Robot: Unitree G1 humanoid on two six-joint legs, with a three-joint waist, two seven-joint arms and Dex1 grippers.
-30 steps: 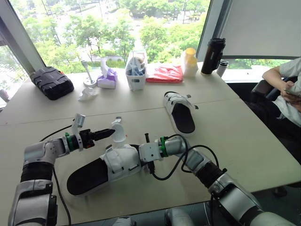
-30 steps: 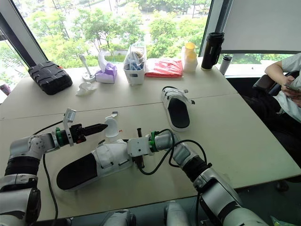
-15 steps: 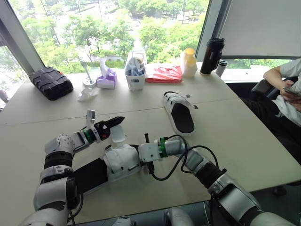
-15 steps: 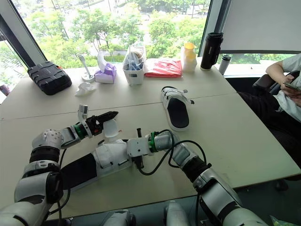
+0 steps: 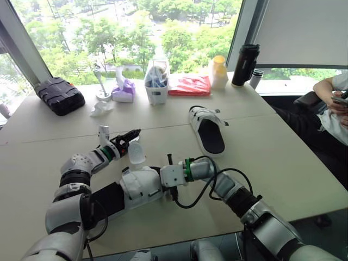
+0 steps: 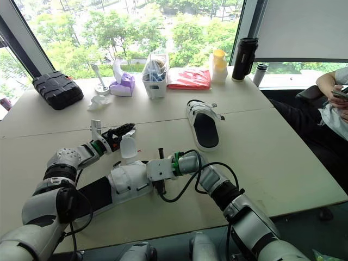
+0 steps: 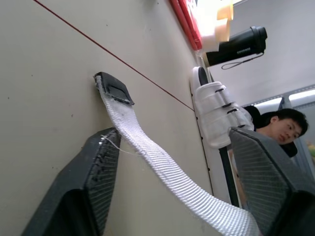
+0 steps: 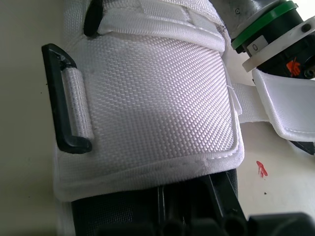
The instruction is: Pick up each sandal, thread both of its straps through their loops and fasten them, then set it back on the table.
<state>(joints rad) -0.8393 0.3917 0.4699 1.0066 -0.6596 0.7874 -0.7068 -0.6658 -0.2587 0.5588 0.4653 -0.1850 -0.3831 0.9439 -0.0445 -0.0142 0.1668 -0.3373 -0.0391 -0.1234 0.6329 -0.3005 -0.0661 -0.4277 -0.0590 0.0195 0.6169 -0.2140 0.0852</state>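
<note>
White sandal [image 5: 139, 187], lengthwise left-right

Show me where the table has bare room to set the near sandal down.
Widest bare patch: right of the far sandal, out to the table edge. Another lies between the black case and the near sandal. Crowded: the window row from tissue box to black flask.

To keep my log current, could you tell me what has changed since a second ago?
The left gripper has swung farther from the robot, toward the window, and its open fingers now straddle the near sandal's loose strap without gripping it. The right gripper and the far sandal stayed put.
</note>
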